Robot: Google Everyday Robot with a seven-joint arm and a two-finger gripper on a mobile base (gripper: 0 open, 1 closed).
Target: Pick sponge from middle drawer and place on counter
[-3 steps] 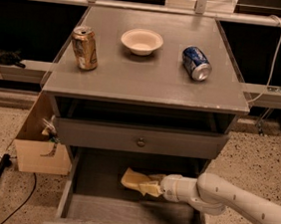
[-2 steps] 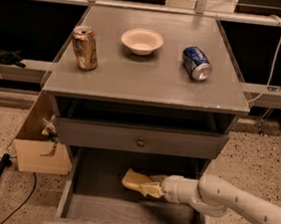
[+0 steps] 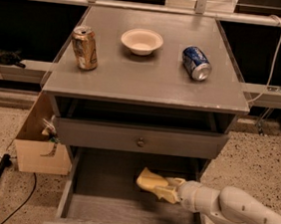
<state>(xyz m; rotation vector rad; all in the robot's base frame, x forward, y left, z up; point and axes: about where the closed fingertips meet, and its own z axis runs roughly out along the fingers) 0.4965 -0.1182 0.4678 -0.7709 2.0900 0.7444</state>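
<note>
The pale-yellow sponge (image 3: pixel 147 178) is inside the open middle drawer (image 3: pixel 101 180), over the right half of its grey floor. My gripper (image 3: pixel 161 188) reaches into the drawer from the right and is shut on the sponge's right end. Its pale-yellow fingers (image 3: pixel 171 193) overlap the sponge, and the white arm trails off to the lower right. I cannot tell whether the sponge's left end rests on the drawer floor or hangs just above it. The counter (image 3: pixel 149 77) is the flat grey cabinet top above.
On the counter stand a gold can (image 3: pixel 85 47) at the left, a white bowl (image 3: pixel 142 41) at the back middle, and a blue can (image 3: pixel 196 63) on its side at the right. A shut drawer front with a knob (image 3: pixel 140 142) overhangs the open drawer. A cardboard box (image 3: pixel 39 146) sits left of the cabinet.
The gripper and the sponge have shifted together a little to the right inside the drawer. Nothing on the counter has moved.
</note>
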